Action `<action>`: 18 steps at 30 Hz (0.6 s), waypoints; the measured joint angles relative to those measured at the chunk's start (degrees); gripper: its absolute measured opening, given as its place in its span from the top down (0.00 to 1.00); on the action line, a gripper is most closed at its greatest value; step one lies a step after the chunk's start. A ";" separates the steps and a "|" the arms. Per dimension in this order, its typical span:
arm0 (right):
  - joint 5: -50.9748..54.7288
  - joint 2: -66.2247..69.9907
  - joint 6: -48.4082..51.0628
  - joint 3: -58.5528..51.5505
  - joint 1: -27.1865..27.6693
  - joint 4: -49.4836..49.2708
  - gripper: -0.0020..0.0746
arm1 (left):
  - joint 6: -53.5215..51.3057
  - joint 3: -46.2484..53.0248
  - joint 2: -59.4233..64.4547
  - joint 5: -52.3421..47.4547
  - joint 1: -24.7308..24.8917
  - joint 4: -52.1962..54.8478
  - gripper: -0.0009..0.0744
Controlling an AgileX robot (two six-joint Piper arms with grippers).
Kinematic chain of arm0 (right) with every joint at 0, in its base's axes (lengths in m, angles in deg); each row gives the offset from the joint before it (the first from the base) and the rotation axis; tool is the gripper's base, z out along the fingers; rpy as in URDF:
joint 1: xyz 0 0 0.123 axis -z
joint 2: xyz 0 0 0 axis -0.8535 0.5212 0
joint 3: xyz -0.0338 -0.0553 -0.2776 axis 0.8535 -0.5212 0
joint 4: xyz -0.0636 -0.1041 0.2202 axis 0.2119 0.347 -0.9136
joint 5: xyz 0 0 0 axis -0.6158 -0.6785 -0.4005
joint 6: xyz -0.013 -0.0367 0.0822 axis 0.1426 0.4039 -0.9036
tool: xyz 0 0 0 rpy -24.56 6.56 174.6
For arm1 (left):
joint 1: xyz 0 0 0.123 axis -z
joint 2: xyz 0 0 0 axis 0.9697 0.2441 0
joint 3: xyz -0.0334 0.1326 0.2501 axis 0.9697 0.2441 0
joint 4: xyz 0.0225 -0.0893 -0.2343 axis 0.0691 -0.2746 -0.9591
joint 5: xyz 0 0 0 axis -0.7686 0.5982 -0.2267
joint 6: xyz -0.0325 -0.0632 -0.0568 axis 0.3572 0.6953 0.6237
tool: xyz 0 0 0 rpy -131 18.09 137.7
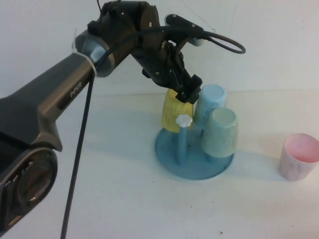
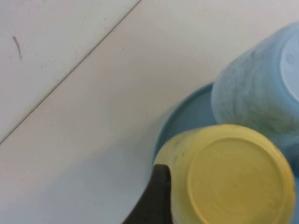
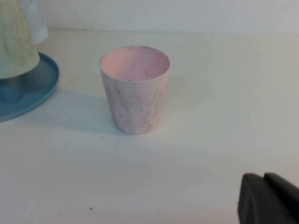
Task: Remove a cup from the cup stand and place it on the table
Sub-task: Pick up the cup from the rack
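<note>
Reaching in from the robot's left, the left hand point(image 1: 188, 93) is sitting on top of the small pale yellow plastic tumbler point(image 1: 175, 110), which is hanging upside down on the round blue plastic stand with its upright pegs point(image 1: 192, 160), near the middle of the broad white worktop point(image 1: 124, 199) towards its far edge. In the left wrist view one dark fingertip point(image 2: 156, 196) is right by the tumbler's side just under its upturned base; the hand is still open, not yet clamping the yellow tumbler, and the opposite finger is hidden. The step in hand looks like lining up the grasp, with the tumbler not yet lifted clear of its peg.

A pale blue tumbler point(image 1: 209, 102) and a pale green tumbler point(image 1: 220, 132) are hanging just beside it, and a pink tumbler point(image 1: 299, 157) is standing upright near the worktop's right edge. The next move is calling for the fingers to close, then a straight lift until the rim clears the peg's white flower knob point(image 1: 184, 120), then a swing over bare worktop.

The right hand point(image 3: 268, 198) is hovering low near the right edge, facing the pink tumbler; it is shut.
</note>
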 joint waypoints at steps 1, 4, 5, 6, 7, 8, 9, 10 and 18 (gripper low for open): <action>0.00 0.00 0.00 0.00 0.00 0.00 0.98 | 0.10 -0.29 0.53 0.33 0.00 0.13 0.07; 0.00 0.00 0.00 0.00 0.00 0.00 0.98 | 0.10 -0.27 2.05 0.91 0.00 1.70 0.07; 0.00 0.00 0.00 0.00 0.00 -0.09 0.98 | 0.10 -0.27 2.45 1.14 0.00 2.12 0.07; 0.00 0.00 0.00 0.00 0.00 -0.09 0.98 | 0.22 -0.27 2.88 1.26 0.00 2.72 0.07; 0.00 0.00 0.00 0.00 0.00 -0.09 0.98 | 0.31 -0.27 3.14 1.28 0.00 3.00 0.07; 0.00 0.00 0.00 0.00 0.00 -0.09 0.98 | 0.46 -0.27 3.41 1.50 0.00 3.25 0.07; 0.00 0.00 0.00 0.00 0.00 -0.09 0.98 | 0.46 -0.27 3.67 1.65 0.00 3.25 0.07; 0.00 0.00 0.00 0.00 0.00 -0.09 0.98 | 0.59 -0.27 3.82 1.79 0.00 3.25 0.07; 0.00 0.00 0.00 0.00 0.00 -0.09 0.98 | 2.21 -0.32 5.44 2.02 0.00 3.28 0.13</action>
